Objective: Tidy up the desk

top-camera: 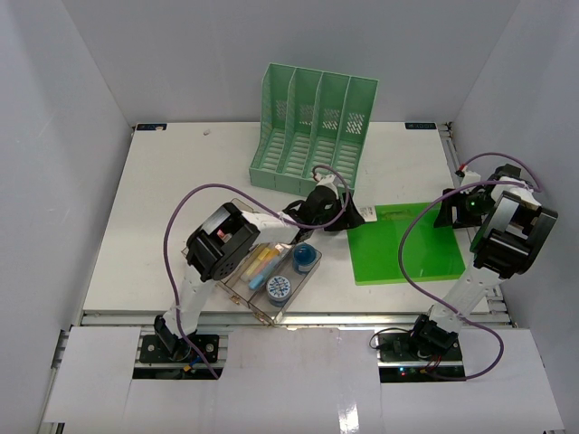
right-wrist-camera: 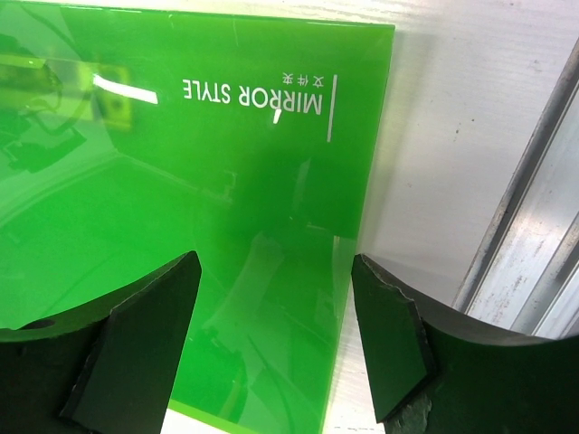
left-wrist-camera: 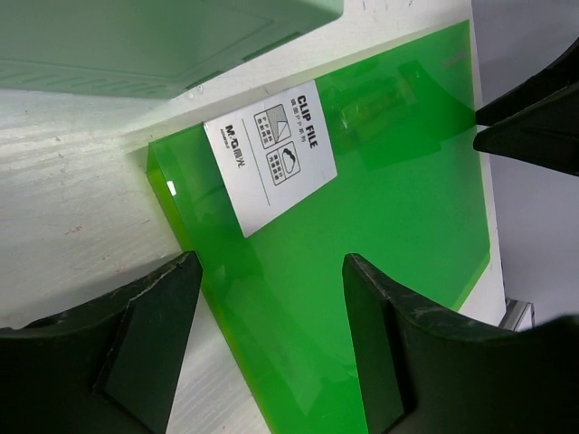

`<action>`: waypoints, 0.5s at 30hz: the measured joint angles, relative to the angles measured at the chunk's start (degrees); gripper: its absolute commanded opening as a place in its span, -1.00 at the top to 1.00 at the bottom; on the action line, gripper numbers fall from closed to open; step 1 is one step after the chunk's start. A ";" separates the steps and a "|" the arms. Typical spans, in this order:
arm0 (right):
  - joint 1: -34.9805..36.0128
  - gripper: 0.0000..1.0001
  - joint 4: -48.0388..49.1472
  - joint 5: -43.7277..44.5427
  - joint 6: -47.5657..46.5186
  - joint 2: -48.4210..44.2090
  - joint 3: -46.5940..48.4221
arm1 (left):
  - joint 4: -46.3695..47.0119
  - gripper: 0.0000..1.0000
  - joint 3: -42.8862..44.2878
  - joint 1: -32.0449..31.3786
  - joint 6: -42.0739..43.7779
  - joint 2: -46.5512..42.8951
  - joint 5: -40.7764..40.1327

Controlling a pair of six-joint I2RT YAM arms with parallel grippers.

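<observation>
The desk is a white tabletop between grey walls. A translucent green clip file lies flat on its right half. My left gripper hovers at the file's left edge. In the left wrist view it is open, one finger over bare desk and the other over the green file. My right gripper is at the file's far right corner. It is open too, straddling the edge of the file. Neither holds anything.
A pale green slotted file rack stands at the back centre, just behind my left gripper. A clear compartmented tray with round tubs and small items sits near the front. A metal rail runs close by my right gripper.
</observation>
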 measured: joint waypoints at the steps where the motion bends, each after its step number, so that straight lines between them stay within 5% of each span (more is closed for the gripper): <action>1: 0.02 -0.48 0.00 0.04 0.00 0.00 0.00 | 0.24 -0.33 -0.06 0.03 -0.17 0.11 0.27; 9: -0.03 -0.47 0.28 1.17 -0.13 0.00 0.00 | 2.78 0.58 -1.76 1.27 -2.19 0.53 2.93; 15: -0.18 -0.48 0.32 1.74 -0.37 0.00 0.00 | 5.21 1.00 -2.92 2.17 -4.05 2.08 5.79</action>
